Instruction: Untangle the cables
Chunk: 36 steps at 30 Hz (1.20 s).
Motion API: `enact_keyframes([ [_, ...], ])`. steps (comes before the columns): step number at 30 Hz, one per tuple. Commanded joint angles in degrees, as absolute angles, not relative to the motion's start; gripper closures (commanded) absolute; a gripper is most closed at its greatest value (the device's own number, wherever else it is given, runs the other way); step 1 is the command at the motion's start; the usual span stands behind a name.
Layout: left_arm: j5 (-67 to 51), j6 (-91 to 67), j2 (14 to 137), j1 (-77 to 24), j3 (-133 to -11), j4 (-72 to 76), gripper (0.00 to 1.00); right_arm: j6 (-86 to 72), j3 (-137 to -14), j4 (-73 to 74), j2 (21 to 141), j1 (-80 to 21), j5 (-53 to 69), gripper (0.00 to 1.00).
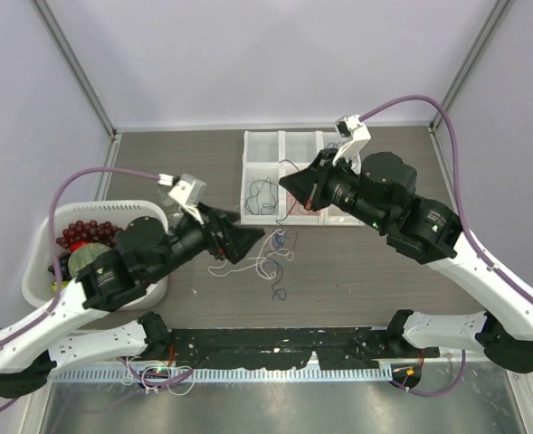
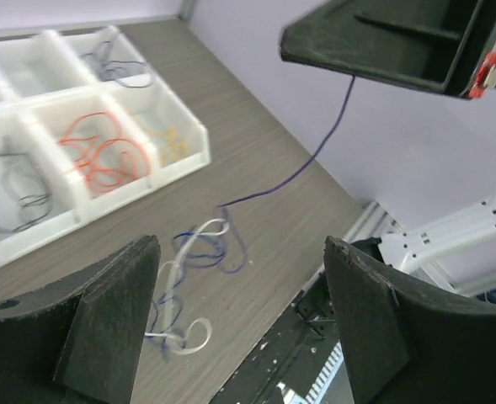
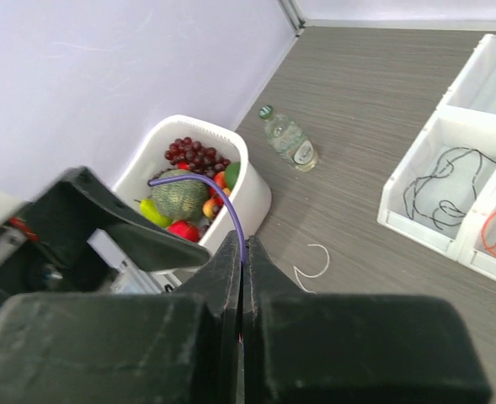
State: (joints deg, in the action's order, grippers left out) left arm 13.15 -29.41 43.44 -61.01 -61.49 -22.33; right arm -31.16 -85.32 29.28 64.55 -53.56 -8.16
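top view: the tray (image 1: pixel 261 147) at upper centre already holds a black cable (image 1: pixel 264 194) and a red-orange cable (image 1: pixel 299 210). a tangle (image 1: pixel 271 258) lies loose on the table (image 1: pixel 347 271) mid-frame, so i judge the job partly done.
left wrist view: left gripper (image 2: pixel 239 320) is spread wide and empty over the white-and-purple tangle. only here does a yellow cable (image 2: pixel 173 139) show, binned.
right wrist view: right gripper (image 3: pixel 242 252) is pinched shut on the purple cable (image 3: pixel 229 210), plainest here.

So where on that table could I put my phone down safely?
Bare tabletop shows far left, between the fruit basket and the compartment tray, and front right, between the cable tangle and the right arm. The middle is crowded: the open left gripper and the right gripper, pinching a purple cable, hover near the tangle.
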Motion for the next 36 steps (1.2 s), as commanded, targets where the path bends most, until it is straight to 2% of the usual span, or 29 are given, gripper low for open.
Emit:
enact_keyframes([
  [1, 1.4, -26.0, 50.3, -61.0, -59.2, -6.8, 0.18, -34.2, -89.3, 27.1, 64.7, -53.9, -5.5, 0.99],
  [5, 3.9, -22.1, 54.5, -60.9, -58.6, -0.5, 0.18, -36.2, -90.7, 26.0, 65.4, -53.9, -4.4, 0.99],
  [8, 10.0, -19.7, 56.9, -60.9, -57.7, 3.9, 0.18, -37.7, -92.3, 25.1, 66.3, -54.0, -3.3, 0.99],
  [11, 12.5, -17.8, 59.6, -60.9, -57.0, 6.7, 0.22, -39.5, -94.6, 24.3, 67.0, -54.0, -2.4, 0.99],
  [17, 11.4, -17.5, 63.3, -60.9, -51.3, 11.8, 0.53, -41.7, -101.8, 22.6, 70.2, -53.9, -0.8, 0.99],
  [21, 11.5, -20.0, 62.7, -60.7, -44.1, 11.8, 0.64, -39.6, -114.9, 23.5, 75.4, -53.9, -2.5, 0.99],
  [24, 13.1, -23.3, 60.6, -60.6, -36.4, 11.5, 0.66, -36.0, -130.6, 25.2, 80.3, -53.9, -5.1, 0.99],
  [28, 15.1, -29.2, 56.5, -60.6, -28.8, 9.9, 0.65, -30.6, -141.0, 22.9, 84.5, -54.0, -10.6, 0.99],
  [36, 21.4, -31.2, 49.6, -60.6, -25.9, 3.1, 0.62, -20.5, -131.1, 16.8, 78.7, -53.9, -23.0, 0.99],
])
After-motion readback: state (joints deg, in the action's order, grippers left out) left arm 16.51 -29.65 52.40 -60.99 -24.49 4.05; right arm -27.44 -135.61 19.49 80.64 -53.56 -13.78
